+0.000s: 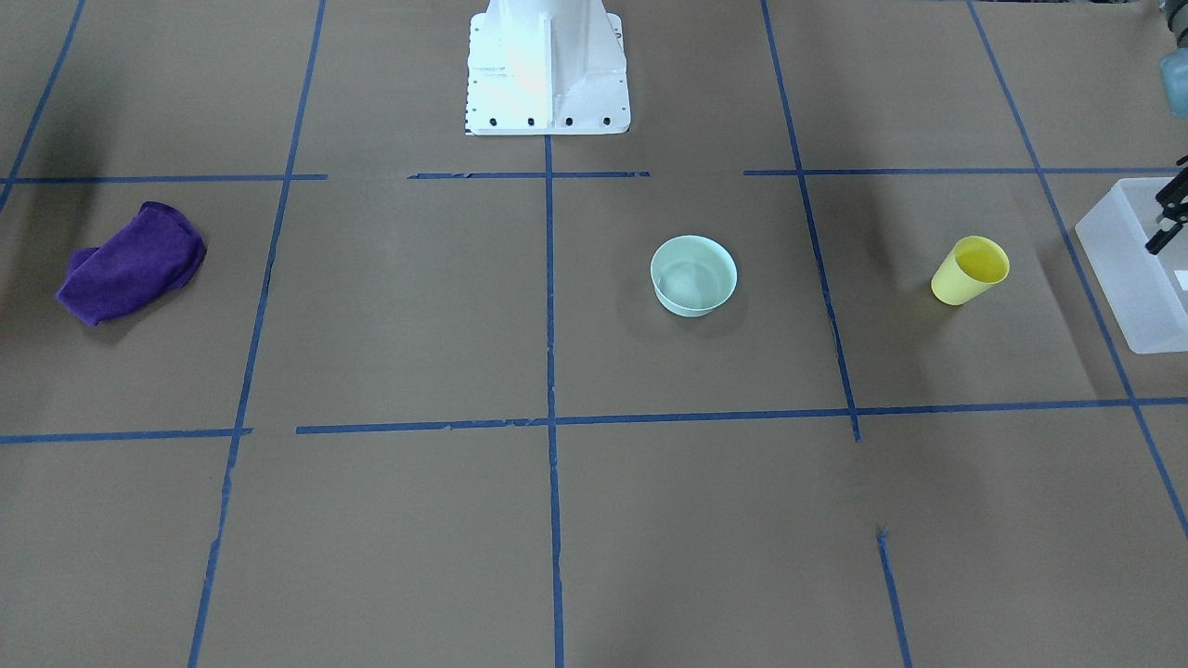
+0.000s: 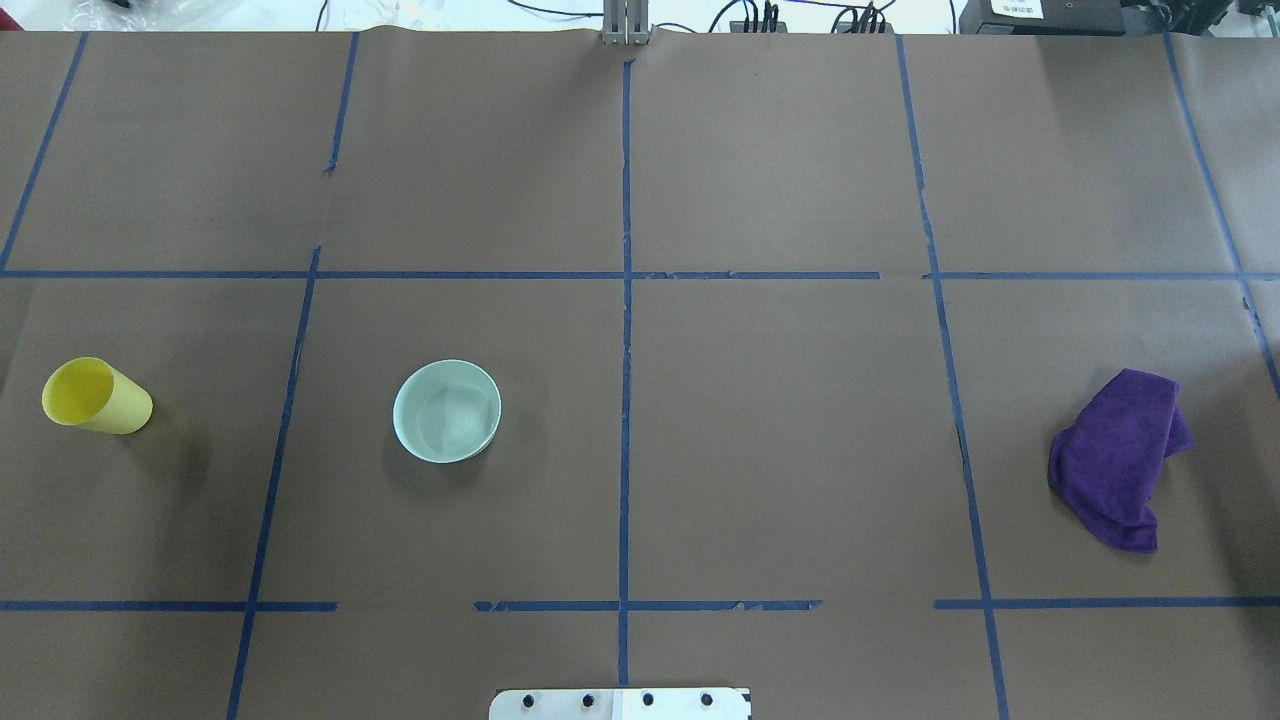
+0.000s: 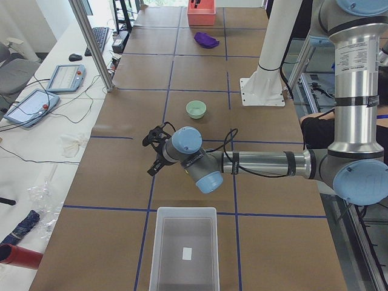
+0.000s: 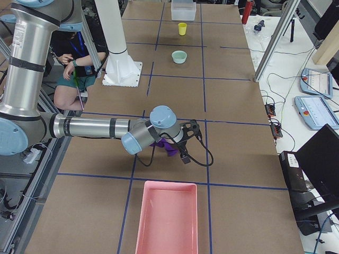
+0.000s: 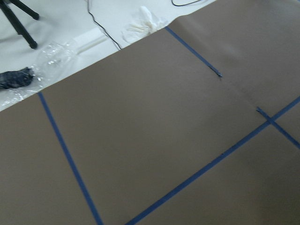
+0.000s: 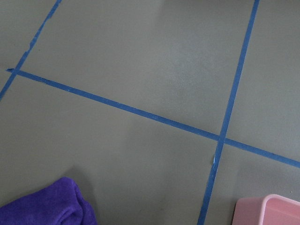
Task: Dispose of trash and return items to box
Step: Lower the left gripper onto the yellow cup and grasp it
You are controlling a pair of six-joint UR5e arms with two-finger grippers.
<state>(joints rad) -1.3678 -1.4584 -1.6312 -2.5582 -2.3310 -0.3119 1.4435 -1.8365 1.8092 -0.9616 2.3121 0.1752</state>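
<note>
- While neither item has yet been returned, the yellow tumbler cup (image 1: 970, 270) and the mint-green bowl (image 1: 694, 275) are seen standing upright and well apart on the paper-covered counter (image 1: 418, 306), both outside the frosted white box (image 1: 1137, 278).
- The box is set at the counter's end on the robot's left, with the cup near it and the bowl further toward the centre; the cup is judged the likelier item to be taken first.
- The left pincer (image 3: 151, 156) is held above the counter near the box, apparently so that the cup can be reached; it is parted wide.
- A crumpled purple cloth (image 2: 1120, 455) is seen lying on the robot's right side, not far from a pink bin (image 4: 168, 217) that is presumed to be meant for the trash.
- The right pincer (image 4: 189, 142) is poised close above the cloth, presumably so that it can be dealt with from that side; it is also parted wide.
</note>
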